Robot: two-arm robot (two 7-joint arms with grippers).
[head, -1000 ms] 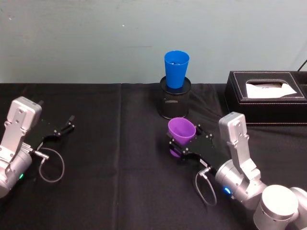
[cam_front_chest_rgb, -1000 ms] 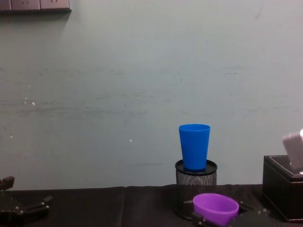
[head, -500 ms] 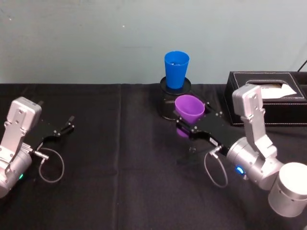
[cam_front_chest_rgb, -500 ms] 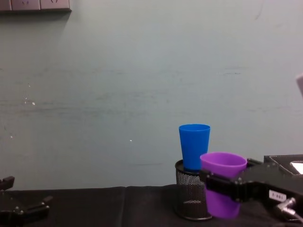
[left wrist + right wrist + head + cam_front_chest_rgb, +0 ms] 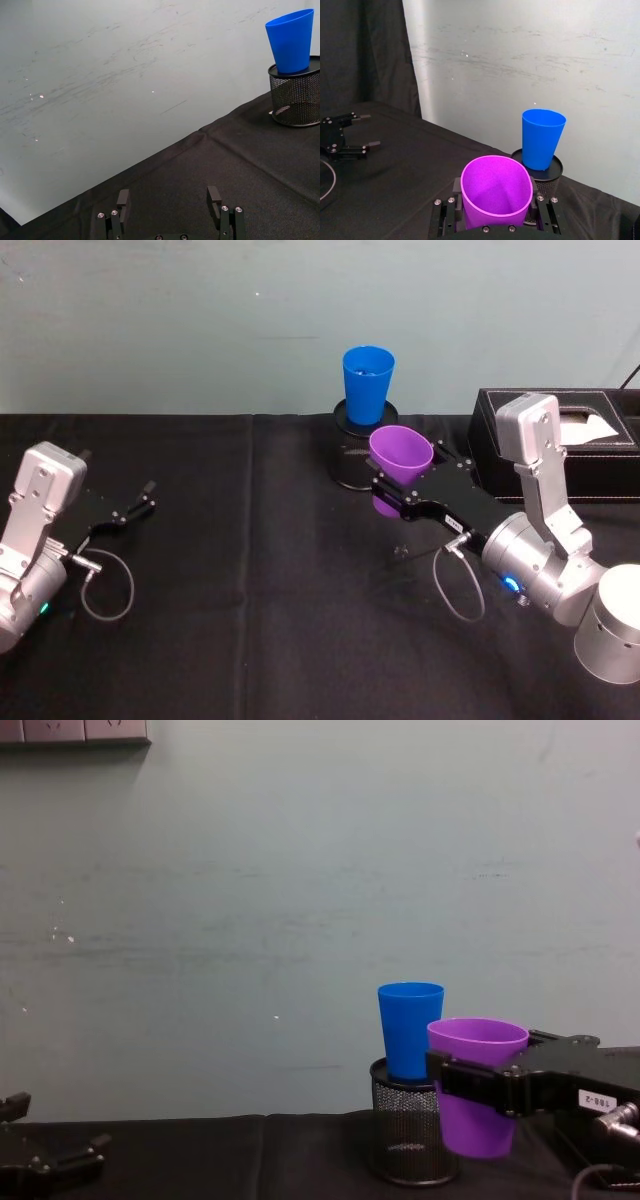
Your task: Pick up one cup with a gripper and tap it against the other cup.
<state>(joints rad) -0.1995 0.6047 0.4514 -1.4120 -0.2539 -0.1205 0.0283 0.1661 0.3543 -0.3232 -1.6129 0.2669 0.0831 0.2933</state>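
Observation:
My right gripper (image 5: 405, 485) is shut on the purple cup (image 5: 398, 462) and holds it upright in the air, just in front of and right of the blue cup (image 5: 366, 384). The blue cup stands on top of a black mesh pen holder (image 5: 350, 462). In the chest view the purple cup (image 5: 476, 1085) hangs beside the blue cup (image 5: 410, 1030), partly in front of it. The right wrist view shows the purple cup (image 5: 495, 192) between my fingers and the blue cup (image 5: 542, 139) beyond it. My left gripper (image 5: 135, 505) rests open at the far left of the table.
A black tissue box (image 5: 560, 435) stands at the back right, close behind my right arm. The table is covered with a black cloth (image 5: 240, 570). A pale wall rises right behind the pen holder.
My right gripper has lifted the purple cup from low over the table. The left arm has stayed still.

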